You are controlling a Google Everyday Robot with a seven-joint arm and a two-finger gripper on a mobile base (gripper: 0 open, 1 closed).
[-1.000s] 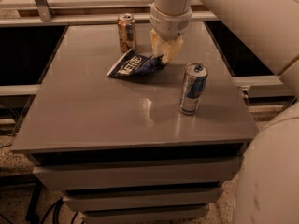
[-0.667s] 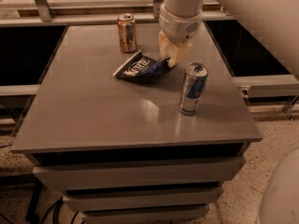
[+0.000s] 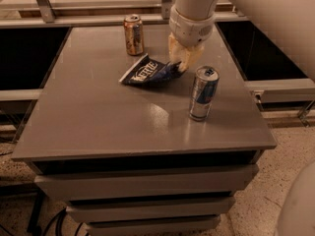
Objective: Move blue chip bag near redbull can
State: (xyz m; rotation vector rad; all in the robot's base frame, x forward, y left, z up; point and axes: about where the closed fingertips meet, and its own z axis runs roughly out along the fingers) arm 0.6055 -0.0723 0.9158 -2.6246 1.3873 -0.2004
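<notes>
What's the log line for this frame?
gripper: shut on blue chip bag, end nearest redbull can | bag-can: not touching | redbull can: upright

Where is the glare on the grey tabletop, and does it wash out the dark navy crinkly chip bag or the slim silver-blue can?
Camera view: warm, dim light; a pale sheen lies on the grey tabletop in front of the dark navy crinkly chip bag and left of the slim silver-blue can, covering neither. Camera view: the gripper pinches the bag's right end; the white lettering is legible.

Dim, warm overhead light.
I see glare on the table (image 3: pixel 98 127); the gripper (image 3: pixel 183 64), pinching the blue chip bag (image 3: pixel 146 73) toward the back, glows yellowish.
</notes>
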